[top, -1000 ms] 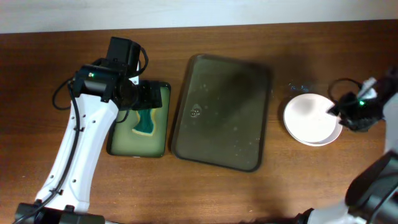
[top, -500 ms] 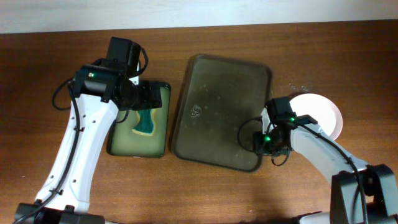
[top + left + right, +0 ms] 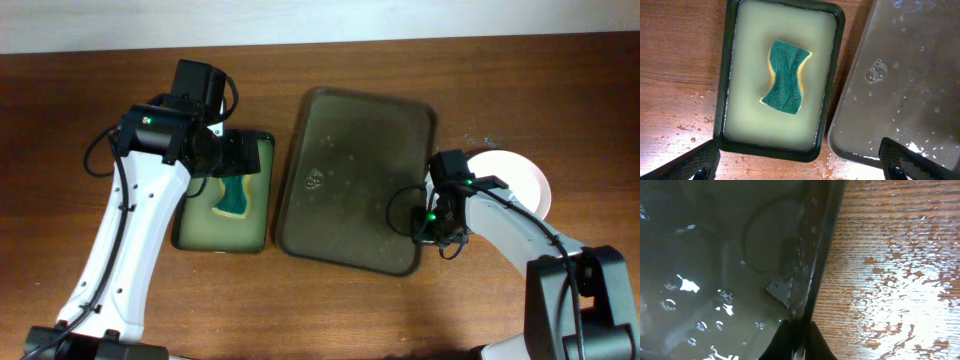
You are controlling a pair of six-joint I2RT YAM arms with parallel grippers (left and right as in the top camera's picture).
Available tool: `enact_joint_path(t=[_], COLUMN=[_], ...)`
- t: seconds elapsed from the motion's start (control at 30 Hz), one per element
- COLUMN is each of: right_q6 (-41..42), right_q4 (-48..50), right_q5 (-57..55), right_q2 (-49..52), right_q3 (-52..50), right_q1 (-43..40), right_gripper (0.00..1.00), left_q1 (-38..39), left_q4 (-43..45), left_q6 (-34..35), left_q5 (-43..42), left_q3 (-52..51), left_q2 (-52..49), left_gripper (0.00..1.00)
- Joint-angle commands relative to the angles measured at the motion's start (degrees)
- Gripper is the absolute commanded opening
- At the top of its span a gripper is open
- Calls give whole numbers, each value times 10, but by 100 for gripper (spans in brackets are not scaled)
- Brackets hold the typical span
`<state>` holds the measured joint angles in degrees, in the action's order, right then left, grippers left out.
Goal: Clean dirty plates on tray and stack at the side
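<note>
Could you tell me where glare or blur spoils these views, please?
Overhead: even and sharp, though the plates look washed-out white. Left wrist: sharp, small glints on the wet tray. Right wrist: strong glare on the wet table, bright spots on the tray's water, and the right claw dark and soft at the bottom edge.

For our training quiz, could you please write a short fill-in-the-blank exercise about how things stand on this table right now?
1. The sponge lying in the small tray is ____ in colour.
2. The large brown tray holds ____ plates.
3. The white plates rest on the wooden ____, beside that tray.
4. The left claw, above the sponge, is wide ____.
Missing words: green; no; table; open.
</note>
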<state>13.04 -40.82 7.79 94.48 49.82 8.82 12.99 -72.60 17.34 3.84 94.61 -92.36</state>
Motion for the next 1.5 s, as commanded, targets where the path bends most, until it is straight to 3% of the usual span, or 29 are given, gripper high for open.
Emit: enact_joint_path(t=[0.0,0.17,0.37,0.4,0.43,0.6,0.7,0.73,0.87,1.0,1.13,1.37,1.4,1.47], right_q6=[-93,-92,-101,-101,-100,-96,-96,-96,-96,-111,-187,-186,-186,-186], right_q4=[3,6,40,37,30,-23,-94,-123,-139,-175,-165,93,179,261], right_q5=[-64,-181,-184,-183,-183,-120,-22,41,193,88,-2,17,40,53], right_q2=[8,8,8,7,4,-128,-235,-282,-377,-475,-611,-825,-864,-922], right_q3=[-2,-2,-2,-2,0,31,71,95,122,123,104,-260,-341,-411], right_q1=[4,4,5,5,5,5,5,5,5,5,4,-43,-43,-43], right_gripper=[4,4,4,11,37,46,49,98,98,98,98,98,98,98], left_q1=[-2,-2,-2,-2,-2,-2,-2,-2,-2,-2,-2,-2,-2,-2], left_q4=[1,1,1,1,1,1,1,1,1,1,1,1,1,1], left_q6=[-3,-3,-3,-3,-3,-3,-3,-3,-3,-3,-3,-3,-3,-3], left_q5=[4,4,4,4,4,4,4,4,4,4,4,4,4,4], left_q3=[-1,-1,-1,-1,-1,-1,-1,-1,-1,-1,-1,-1,-1,-1], left_q2=[5,5,5,5,5,5,5,5,5,5,5,5,5,5], left_gripper=[100,100,100,100,100,100,100,100,100,100,100,100,100,100])
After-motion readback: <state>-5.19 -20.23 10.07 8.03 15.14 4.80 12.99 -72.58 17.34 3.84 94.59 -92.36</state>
